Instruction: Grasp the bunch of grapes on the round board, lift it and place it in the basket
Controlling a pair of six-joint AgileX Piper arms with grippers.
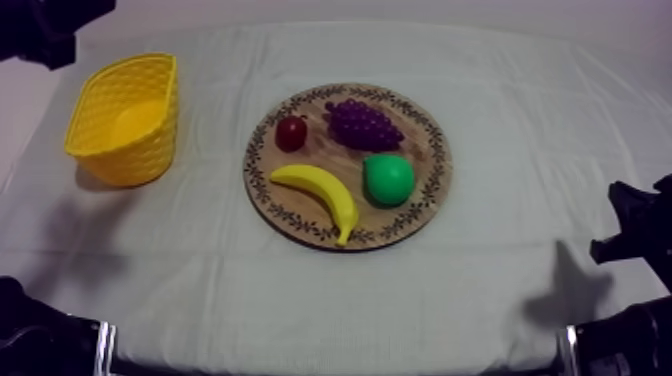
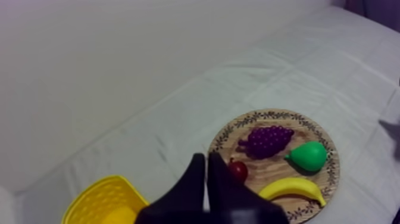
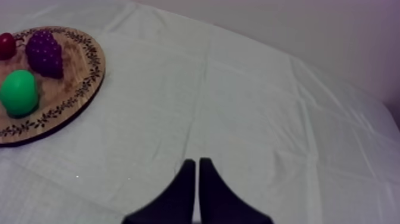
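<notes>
A purple bunch of grapes (image 1: pixel 363 123) lies at the far side of the round wooden board (image 1: pixel 430 190), mid-table. The empty yellow basket (image 1: pixel 120 115) stands at the far left. In the left wrist view my left gripper (image 2: pixel 206 164) is shut on nothing, a narrow wedge held high between the basket (image 2: pixel 104 202) and the board (image 2: pixel 321 134), short of the grapes (image 2: pixel 268 140). My right gripper (image 3: pixel 197 168) is also shut and empty, high over bare cloth, well to the right of the board (image 3: pixel 71 77) and the grapes (image 3: pixel 45 53).
Sharing the board are a small red fruit (image 1: pixel 291 132), a banana (image 1: pixel 320 192) and a green pear (image 1: pixel 388 179). My left arm (image 1: pixel 40 30) enters at the upper left, behind the basket. My right arm (image 1: pixel 635 225) sits at the right edge.
</notes>
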